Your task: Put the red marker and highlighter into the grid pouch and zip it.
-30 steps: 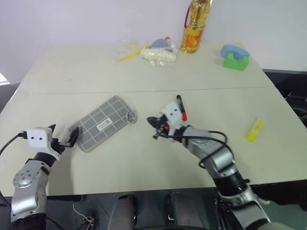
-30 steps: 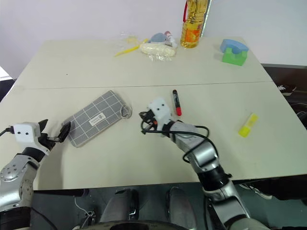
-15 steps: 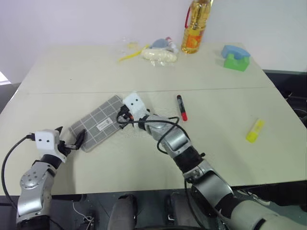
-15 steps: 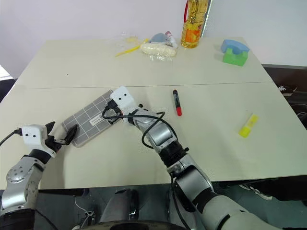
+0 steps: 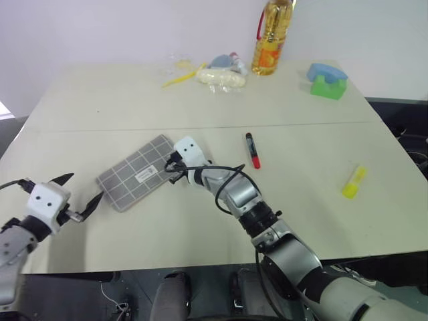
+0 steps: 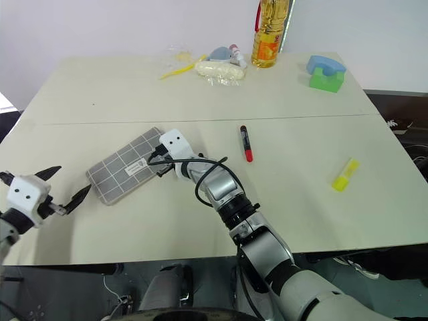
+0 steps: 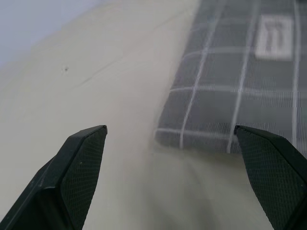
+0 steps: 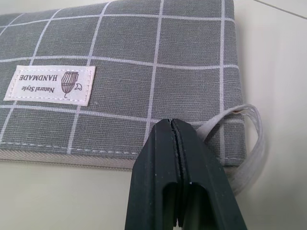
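Opening step: right end effector [image 8: 176,139] closed empty at grid pouch [image 5: 137,172] zipper end; left end effector [image 7: 172,167] wide open, empty. Next: catch the zip pull.

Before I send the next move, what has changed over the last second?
The right gripper, shut, swung left from beside the red marker to the grid pouch near its loop end. The left gripper, open, drew back from the pouch's corner. Pouch, marker and highlighter stayed put.
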Controlling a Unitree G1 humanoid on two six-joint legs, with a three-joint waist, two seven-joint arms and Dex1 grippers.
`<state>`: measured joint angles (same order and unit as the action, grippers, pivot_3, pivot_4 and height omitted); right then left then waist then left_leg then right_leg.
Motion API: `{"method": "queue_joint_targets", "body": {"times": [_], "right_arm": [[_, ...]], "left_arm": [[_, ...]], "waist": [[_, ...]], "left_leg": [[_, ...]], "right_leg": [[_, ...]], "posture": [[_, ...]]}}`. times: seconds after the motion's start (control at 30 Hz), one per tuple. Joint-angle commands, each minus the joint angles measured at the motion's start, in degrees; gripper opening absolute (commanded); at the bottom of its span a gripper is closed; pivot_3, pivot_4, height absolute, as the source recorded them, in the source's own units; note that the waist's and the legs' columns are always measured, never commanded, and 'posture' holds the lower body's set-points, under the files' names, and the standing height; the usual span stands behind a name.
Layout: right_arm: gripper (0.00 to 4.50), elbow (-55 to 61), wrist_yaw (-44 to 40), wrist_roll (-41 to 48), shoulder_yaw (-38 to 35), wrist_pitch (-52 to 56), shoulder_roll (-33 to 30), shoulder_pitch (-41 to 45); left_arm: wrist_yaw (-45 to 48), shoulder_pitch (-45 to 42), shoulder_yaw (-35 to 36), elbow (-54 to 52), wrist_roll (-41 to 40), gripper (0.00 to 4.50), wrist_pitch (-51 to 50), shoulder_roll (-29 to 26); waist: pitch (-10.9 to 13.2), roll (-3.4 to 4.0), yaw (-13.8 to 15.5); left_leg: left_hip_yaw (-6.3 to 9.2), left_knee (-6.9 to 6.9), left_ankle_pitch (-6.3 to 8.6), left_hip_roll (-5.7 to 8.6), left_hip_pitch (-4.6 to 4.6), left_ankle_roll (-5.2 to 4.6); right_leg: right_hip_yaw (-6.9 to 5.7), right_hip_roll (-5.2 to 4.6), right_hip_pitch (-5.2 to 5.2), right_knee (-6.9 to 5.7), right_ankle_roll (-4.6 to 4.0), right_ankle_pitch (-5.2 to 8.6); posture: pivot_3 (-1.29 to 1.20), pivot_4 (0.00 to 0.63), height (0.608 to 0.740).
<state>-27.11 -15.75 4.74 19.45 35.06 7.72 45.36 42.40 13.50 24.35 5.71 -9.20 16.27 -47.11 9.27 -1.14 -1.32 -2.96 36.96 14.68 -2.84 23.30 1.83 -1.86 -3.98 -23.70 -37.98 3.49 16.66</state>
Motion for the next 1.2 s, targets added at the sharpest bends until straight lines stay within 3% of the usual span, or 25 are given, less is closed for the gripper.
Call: {"method": "queue_joint_targets", "body": {"times": [0.03,0.23,0.4,0.63,0.77,0.9,0.93,0.97,1.1,1.2], "right_arm": [[0.02,-2.1,0.3,-0.8,0.3,1.4,3.1,-0.6],[0.02,-2.6,0.5,-0.7,0.3,0.9,3.6,-0.4],[0.02,-2.7,1.1,-0.6,-0.1,0.6,3.7,-0.4],[0.02,-2.2,1.6,-0.8,-0.1,0.5,3.5,-0.4],[0.0,-1.9,1.7,-0.8,-0.1,0.6,3.3,-0.7],[0.0,-1.1,1.4,-0.6,0.3,0.6,3.4,-1.2],[0.0,-0.9,1.3,-0.5,0.2,0.5,3.4,-1.3],[0.0,-0.8,1.0,-0.2,0.0,0.4,3.4,-1.3],[0.0,-0.1,0.7,0.4,-0.7,0.2,3.3,-1.6],[0.0,3.2,1.5,-0.2,-2.0,-2.6,1.3,-1.9]], "left_arm": [[4.6,-0.4,-2.5,4.1,3.4,4.5,10.4,-3.3],[6.4,-6.9,-9.7,13.4,9.9,4.5,22.7,-6.5],[1.4,-16.0,-15.9,22.4,18.4,4.5,31.0,-6.4],[-5.6,-22.4,-21.1,30.0,25.7,4.5,40.7,-6.5],[-9.0,-24.0,-22.1,32.6,26.2,2.83,44.0,-6.7],[-12.1,-24.7,-22.8,33.6,26.7,0.57,46.1,-7.1],[-12.8,-24.8,-22.9,33.6,26.9,0.29,46.4,-7.3],[-13.6,-25.0,-22.9,33.6,26.9,0.07,46.7,-7.3],[-14.6,-24.7,-23.1,32.6,25.1,0.07,45.9,-6.9],[-8.8,-22.0,-22.8,26.8,12.0,0.07,35.8,-3.5]], "waist": [[0.0,0.04,-0.1],[0.0,0.13,-0.9],[-0.3,0.39,-1.1],[-0.5,0.7,-1.1],[-0.5,0.69,-1.1],[-0.5,0.67,-1.0],[-0.4,0.68,-1.0],[-0.4,0.69,-1.0],[-0.4,0.65,-1.0],[-0.4,0.68,-1.0]], "left_leg": [[-0.04,-0.04,0.0,0.01,0.0,0.01],[-0.14,-0.13,0.0,0.05,0.05,0.03],[-0.57,-0.31,-0.03,0.08,0.04,0.01],[-0.61,-0.3,-0.1,0.05,0.0,-0.12],[-0.61,-0.25,-0.14,0.02,0.0,-0.18],[-0.61,-0.14,-0.15,-0.04,0.06,-0.19],[-0.61,-0.13,-0.15,-0.04,0.07,-0.19],[-0.61,-0.12,-0.15,-0.04,0.06,-0.19],[-0.64,-0.1,-0.15,-0.06,0.09,-0.19],[-0.65,-0.09,-0.15,-0.06,0.11,-0.19]], "right_leg": [[-0.02,-0.09,-0.03,0.0,-0.03,0.01],[-0.29,-0.43,-0.24,0.0,-0.05,0.01],[-0.64,-0.94,-0.04,0.0,-0.01,-0.01],[-1.05,-1.06,0.18,0.0,0.21,-0.13],[-1.33,-1.1,0.26,0.0,0.23,-0.13],[-1.47,-1.01,0.26,0.0,0.31,-0.14],[-1.48,-1.0,0.26,0.0,0.32,-0.14],[-1.5,-1.0,0.27,0.0,0.34,-0.14],[-1.51,-0.94,0.27,-0.01,0.43,-0.11],[-1.52,-0.93,0.26,0.0,0.46,-0.1]], "posture": [[0.0,0.15,0.74],[0.0,0.15,0.74],[0.0,0.15,0.74],[0.0,0.15,0.74],[0.0,0.15,0.74],[0.0,0.15,0.74],[0.0,0.15,0.74],[0.0,0.15,0.74],[0.0,0.15,0.74],[0.0,0.15,0.74]]}}
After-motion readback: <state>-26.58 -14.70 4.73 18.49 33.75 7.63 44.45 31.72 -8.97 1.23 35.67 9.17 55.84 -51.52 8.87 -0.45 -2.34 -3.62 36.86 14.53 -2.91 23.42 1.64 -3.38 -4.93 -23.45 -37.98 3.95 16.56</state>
